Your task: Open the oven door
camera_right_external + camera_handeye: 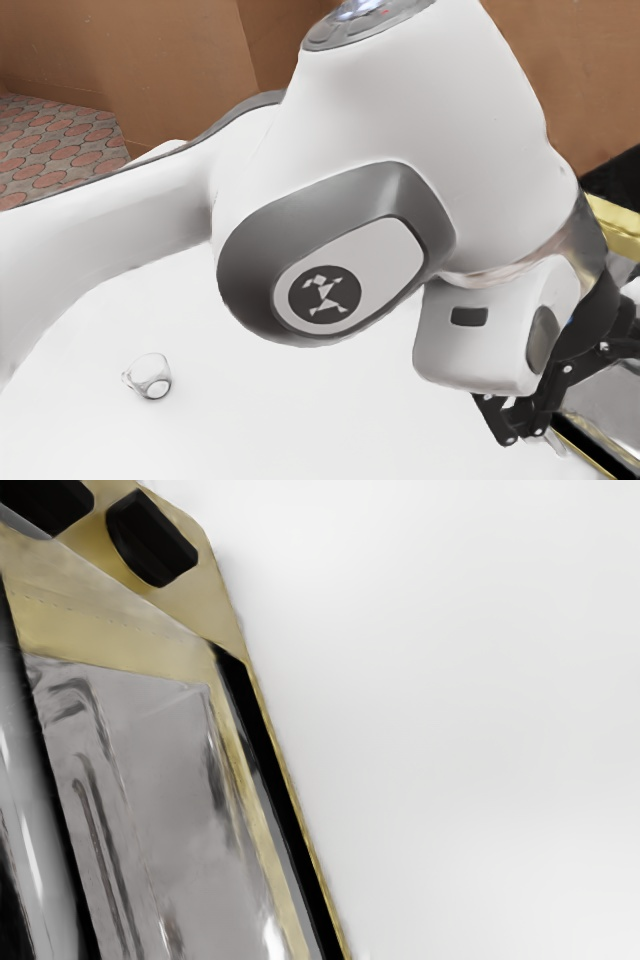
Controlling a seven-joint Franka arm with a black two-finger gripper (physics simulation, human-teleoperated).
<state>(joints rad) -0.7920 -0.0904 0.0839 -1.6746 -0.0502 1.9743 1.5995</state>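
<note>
At the exterior view's right edge, the black gripper [585,345] overlaps the oven, whose yellow trim [617,226] shows above it and again below. Its tips are hidden or cut off there, so its opening cannot be made out. In the wrist view the oven's yellow front frame [120,640] surrounds a grey glassy area [165,770] with curved lines in it. A shiny silver bar [32,820] runs along one side of that area, apart from the knobs. Whether the gripper touches the oven, and how the door stands, I cannot tell.
Two black knobs [152,540] stand on the oven's yellow panel. A small clear glass cup [150,377] rests on the white table [230,420], in the exterior view's lower left. Brown walls [180,70] rise behind the arm.
</note>
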